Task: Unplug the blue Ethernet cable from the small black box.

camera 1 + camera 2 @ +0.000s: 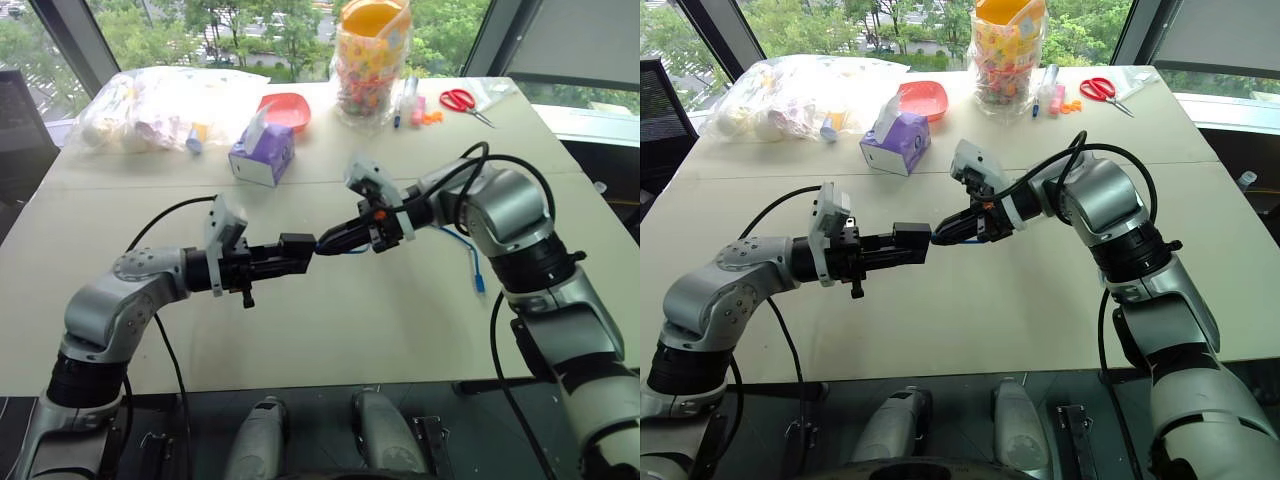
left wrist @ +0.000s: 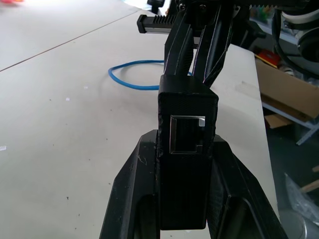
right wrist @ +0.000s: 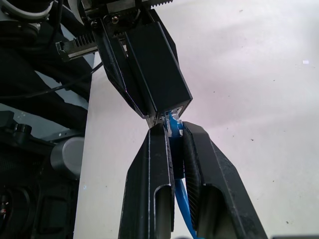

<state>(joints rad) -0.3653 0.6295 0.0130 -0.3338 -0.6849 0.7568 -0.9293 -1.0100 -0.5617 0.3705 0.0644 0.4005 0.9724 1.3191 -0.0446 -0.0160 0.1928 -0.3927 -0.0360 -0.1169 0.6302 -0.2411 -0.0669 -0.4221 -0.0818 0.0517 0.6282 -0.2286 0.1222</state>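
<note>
Clamping the small black box (image 1: 297, 247), left fingers (image 2: 130, 199) face right fingers (image 3: 149, 184) pinching the blue Ethernet cable (image 3: 175, 130) at its socket.

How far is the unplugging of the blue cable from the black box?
Done: left hand holds the small black box above the table. In hand: right hand is shut on the blue Ethernet cable at its plug. Left: the plug still sits in the box; it must be pulled out.

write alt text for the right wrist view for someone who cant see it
The right end effector is shut on the blue cable just behind its plug, which is still seated in the small black box. The left end effector holds that box from the opposite side, above a pale table.
</note>
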